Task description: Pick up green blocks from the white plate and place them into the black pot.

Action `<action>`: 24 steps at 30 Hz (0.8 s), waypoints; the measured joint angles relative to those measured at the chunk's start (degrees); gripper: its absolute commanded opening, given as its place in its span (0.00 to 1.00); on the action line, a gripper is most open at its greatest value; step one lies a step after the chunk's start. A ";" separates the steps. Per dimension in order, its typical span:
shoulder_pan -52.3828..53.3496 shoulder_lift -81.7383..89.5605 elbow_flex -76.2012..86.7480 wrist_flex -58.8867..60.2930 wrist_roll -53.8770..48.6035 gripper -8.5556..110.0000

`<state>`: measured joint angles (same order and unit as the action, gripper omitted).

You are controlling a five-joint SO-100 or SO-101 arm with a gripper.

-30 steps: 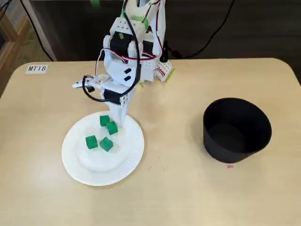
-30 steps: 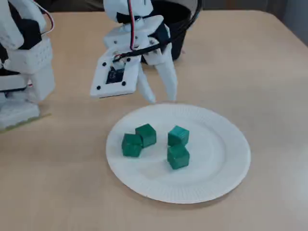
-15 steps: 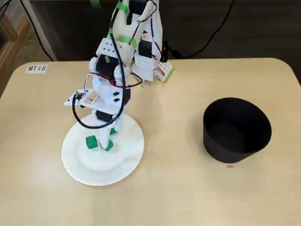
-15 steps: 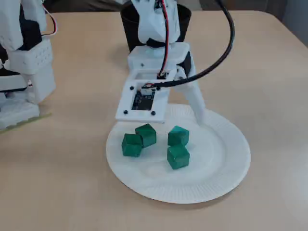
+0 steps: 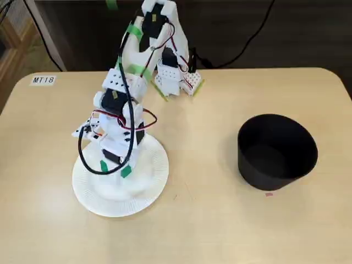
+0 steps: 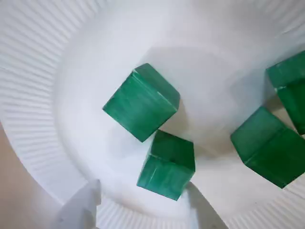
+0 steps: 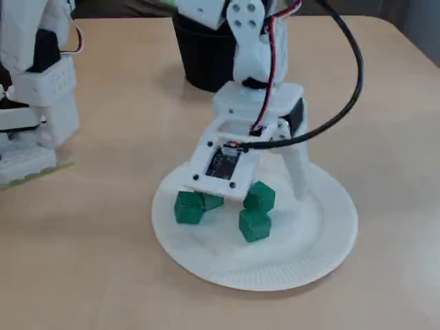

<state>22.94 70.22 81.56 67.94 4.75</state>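
We see the jaws open over the white plate (image 6: 43,95), a green block (image 6: 167,164) at their tips, second block (image 6: 141,102) touching it, black pot (image 5: 276,151) well apart

I see a matt paper plate (image 6: 28,119), its rim ribbed. The green blocks (image 6: 141,102) look smooth and faintly glossy; the black pot (image 5: 275,159) looks matt.

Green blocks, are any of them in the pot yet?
Nothing done yet: no green shows in the pot, and all four blocks sit on the plate. The open gripper is low over the plate with one block between its fingers, not gripped. All four are left to move.
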 measured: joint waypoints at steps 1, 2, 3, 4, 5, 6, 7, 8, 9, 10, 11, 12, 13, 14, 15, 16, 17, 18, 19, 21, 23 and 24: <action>0.18 -0.26 -0.09 0.09 0.09 0.27; 0.44 -0.44 -0.09 0.09 0.26 0.27; 0.62 -0.53 -0.09 0.09 0.26 0.27; 0.79 -0.62 -0.09 0.26 0.26 0.27; 0.97 -0.62 -0.09 0.62 0.26 0.27; 1.14 -0.62 -0.09 0.97 0.26 0.27; 1.32 -0.62 -0.09 1.23 0.26 0.27; 1.49 -0.62 -0.09 1.67 0.53 0.26; 1.67 -0.62 -0.09 2.02 0.97 0.24; 1.76 -0.62 -0.09 2.29 1.41 0.22; 1.93 -0.62 -0.09 2.46 1.93 0.19; 1.93 -0.62 -0.09 2.55 2.64 0.14; 2.02 -0.62 -0.09 2.55 3.52 0.09; 2.02 -0.62 -0.09 2.55 4.57 0.05; 2.02 -0.62 -0.09 2.55 5.62 0.05; 2.02 -0.62 -0.18 2.55 6.06 0.05; 2.02 -0.62 -0.18 2.55 6.15 0.05; 2.02 -0.62 -0.18 2.55 6.15 0.05; 2.02 -0.62 -0.18 2.55 6.33 0.05; 2.02 -0.62 -0.26 2.20 6.33 0.05; 2.02 -0.62 -1.23 2.20 6.15 0.05; 1.93 -0.44 -1.93 2.20 5.71 0.05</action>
<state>24.87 69.79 79.63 70.14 10.46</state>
